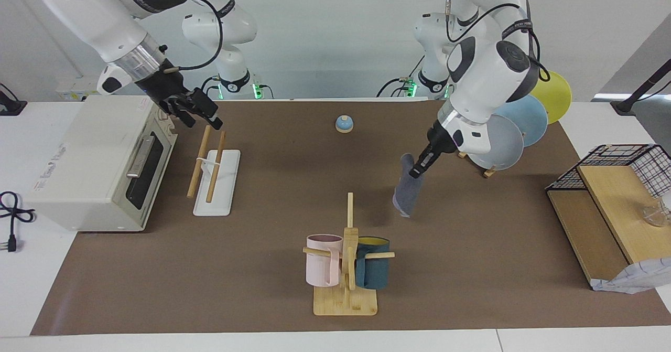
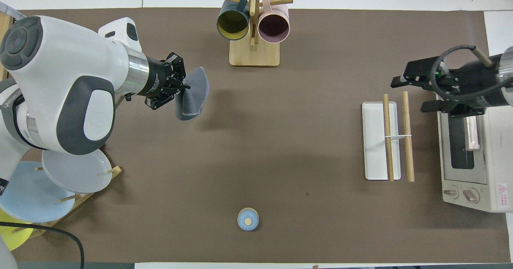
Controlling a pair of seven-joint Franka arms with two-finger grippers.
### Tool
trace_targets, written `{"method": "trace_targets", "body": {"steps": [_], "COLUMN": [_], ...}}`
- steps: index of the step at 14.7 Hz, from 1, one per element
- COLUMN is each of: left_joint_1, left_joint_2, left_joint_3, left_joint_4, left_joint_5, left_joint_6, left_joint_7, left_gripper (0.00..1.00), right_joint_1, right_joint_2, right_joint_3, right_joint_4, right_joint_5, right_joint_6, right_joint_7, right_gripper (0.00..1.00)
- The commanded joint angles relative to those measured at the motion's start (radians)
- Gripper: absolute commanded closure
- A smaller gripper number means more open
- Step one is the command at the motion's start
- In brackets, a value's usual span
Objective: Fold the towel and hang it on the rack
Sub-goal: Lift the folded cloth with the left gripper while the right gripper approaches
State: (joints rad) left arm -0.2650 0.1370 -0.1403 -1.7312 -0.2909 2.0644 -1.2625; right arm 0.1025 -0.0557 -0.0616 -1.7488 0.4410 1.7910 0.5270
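The thin folded towel (image 1: 409,194), dark grey outside with a sliver of purple at its edge, is seen hanging clear of the brown worktop (image 1: 272,226), pinched by its upper end in the left hand (image 1: 415,172), whose fingers are clamped together on the cloth. It is held in the air over the worktop toward the left arm's end, not far from the bamboo mug tree with pink and teal mugs (image 1: 346,257). The rack (image 1: 212,171), a small white rectangular base carrying two long parallel light-wood rods, is placed well apart from it at the right arm's end, just beside the cream toaster oven (image 1: 99,163); its rods are laid running away from the robots, so a carry along the worktop's length would meet them crosswise. The right hand (image 1: 195,113), fingers spread apart and holding nothing, is poised over the oven-side rod, much the closer of the two to the rack.
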Motion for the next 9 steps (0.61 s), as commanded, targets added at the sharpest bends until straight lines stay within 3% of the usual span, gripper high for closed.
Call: {"method": "trace_targets", "body": {"steps": [1, 4, 9], "left_joint_1": [-0.055, -0.060, -0.060], "left_joint_2": [-0.057, -0.063, -0.065], "left_joint_3": [0.008, -0.025, -0.056], "left_joint_4": [0.018, 0.057, 0.074], "left_joint_5": [0.027, 0.027, 0.033], "left_joint_6": [-0.020, -0.013, 0.042], "left_joint_7": [-0.423, -0.726, -1.188], "left_gripper": [1.00, 1.00, 1.00], "right_joint_1": [0.072, 0.121, 0.209], "right_joint_2": [-0.058, -0.073, -0.052], "right_joint_3": [0.008, 0.009, 0.009], "right_joint_4": [-0.106, -0.201, -0.241], "right_joint_5": [0.103, 0.286, 0.500], "right_joint_6": [0.146, 0.296, 0.427], "right_joint_7": [0.248, 0.434, 0.707], "right_gripper": [0.00, 0.00, 0.00]}}
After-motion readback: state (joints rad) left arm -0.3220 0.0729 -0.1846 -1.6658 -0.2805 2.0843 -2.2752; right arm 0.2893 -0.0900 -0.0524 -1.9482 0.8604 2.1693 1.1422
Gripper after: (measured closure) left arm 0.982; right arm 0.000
